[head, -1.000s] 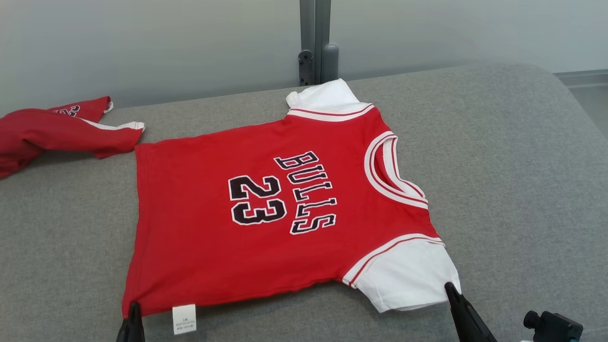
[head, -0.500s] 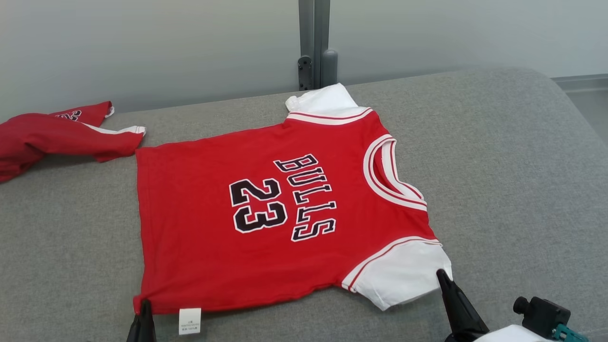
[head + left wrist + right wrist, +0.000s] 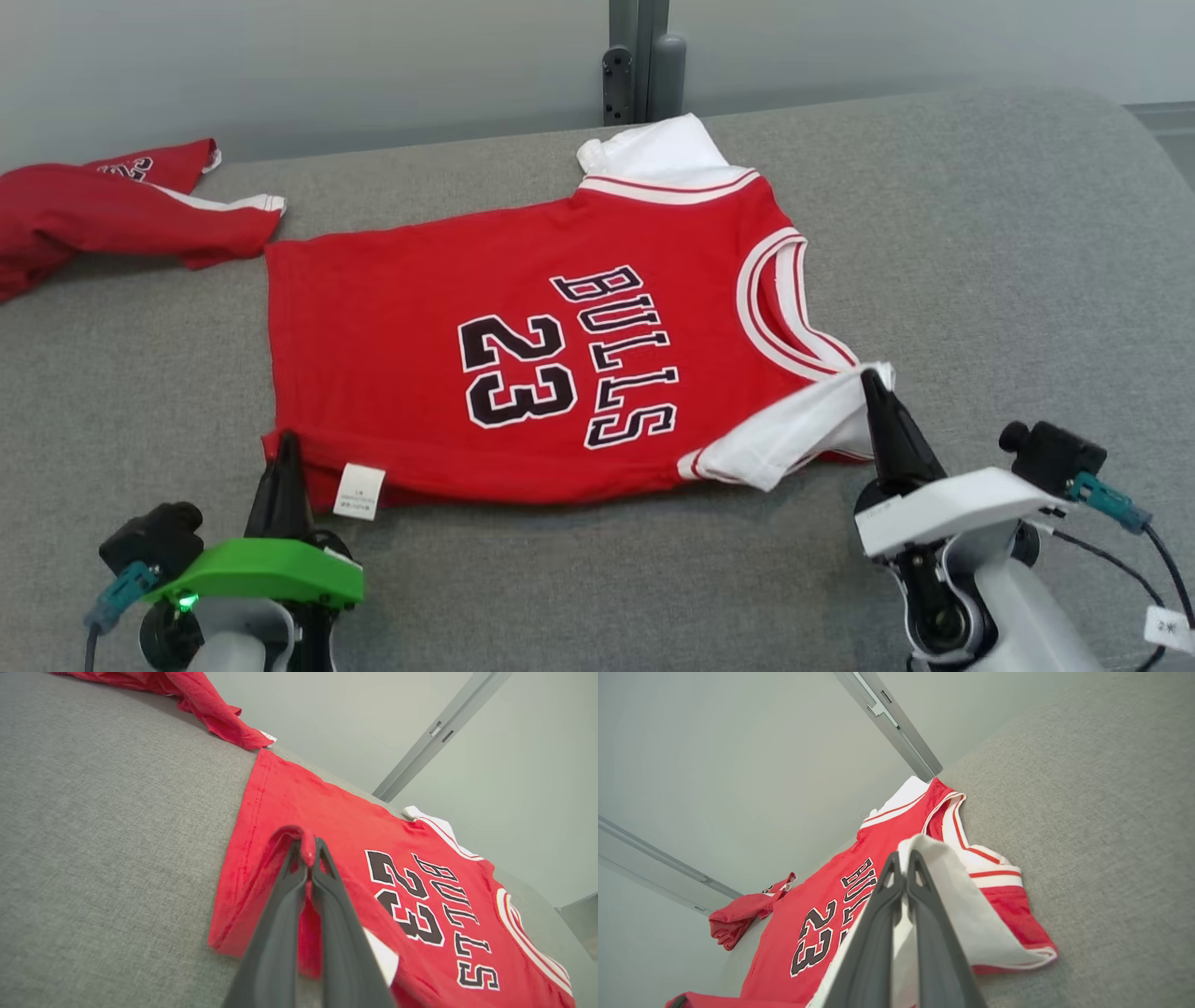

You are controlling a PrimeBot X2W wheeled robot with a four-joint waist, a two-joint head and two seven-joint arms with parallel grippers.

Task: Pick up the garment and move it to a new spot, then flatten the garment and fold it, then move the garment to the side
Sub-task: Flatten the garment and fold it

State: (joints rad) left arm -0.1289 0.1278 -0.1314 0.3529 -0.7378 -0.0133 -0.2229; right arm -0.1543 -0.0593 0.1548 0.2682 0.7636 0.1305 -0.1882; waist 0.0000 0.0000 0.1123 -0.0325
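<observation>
Hiding part of the near hem, the left claw [image 3: 285,448] is pinching a small ridge of the red jersey [image 3: 523,373] between its closed dark fingers. In the left wrist view the cloth is bunching over the tips, and whatever is lying beneath that fold is hard to make out. The right claw [image 3: 876,387] is clamping shut on the near white sleeve [image 3: 794,434], which is doubling over toward the neckline and covering the red panel under it.

The jersey is lying in the middle of the grey bench [image 3: 1008,233], printed side up, with its hem toward the robot's left and its neck toward the right. The small white label [image 3: 358,490] at the hem is carrying print too fine to read. A second red garment [image 3: 112,210] is lying crumpled at the far left, cut off by the frame.

The jersey's knit is looking soft and matte, with black, white-edged lettering and striped trim. The bench's covering is showing a coarse woven texture, and its far right corner is rounding off.
</observation>
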